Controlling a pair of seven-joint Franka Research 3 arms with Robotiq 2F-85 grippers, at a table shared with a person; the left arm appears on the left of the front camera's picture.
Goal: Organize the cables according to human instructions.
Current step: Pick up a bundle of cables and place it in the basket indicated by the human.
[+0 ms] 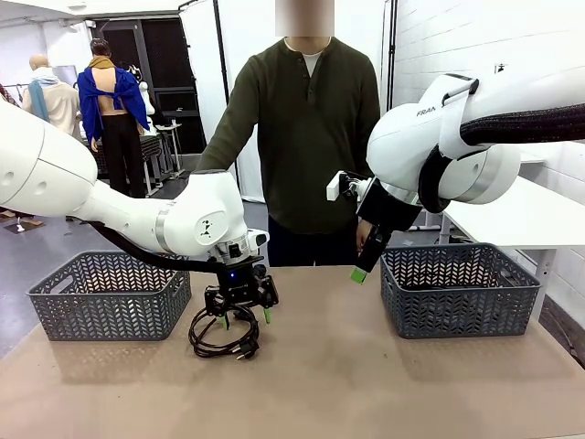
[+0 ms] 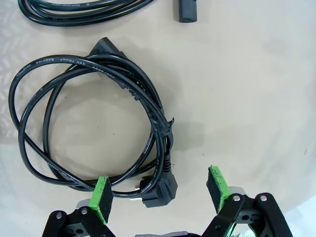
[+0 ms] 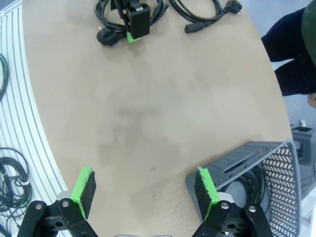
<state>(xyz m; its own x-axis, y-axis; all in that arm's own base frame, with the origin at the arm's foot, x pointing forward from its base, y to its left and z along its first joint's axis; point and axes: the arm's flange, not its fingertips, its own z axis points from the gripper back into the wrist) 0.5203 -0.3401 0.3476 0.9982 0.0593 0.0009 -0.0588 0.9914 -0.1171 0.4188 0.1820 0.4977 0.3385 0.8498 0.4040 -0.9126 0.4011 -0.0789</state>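
From the front, a matt tan table (image 1: 366, 384) is seen in a room with a white brick wall (image 1: 439, 46) and a grey floor (image 1: 37, 265); the person (image 1: 306, 128) is stood at its far edge. A grey plastic basket of herringbone mesh is set at each end, the left basket (image 1: 110, 297) and the right basket (image 1: 457, 288) (their contents cannot be told through the mesh here). The left gripper (image 1: 242, 306) is held low over a round black coil (image 1: 224, 340) lying on the table just beside the left basket; the right gripper (image 1: 361, 270) is raised near the right basket. In the left wrist view, the coil's smooth loops are spread flat on the table, its angled plug (image 2: 160, 190) lying between the widely parted green pads, with nothing clamped; a second cable (image 2: 84, 12) is laid beyond. In the right wrist view, the right gripper's jaws are spread wide on nothing above bare table, and a third cable (image 3: 252, 185) is coiled inside the right basket.
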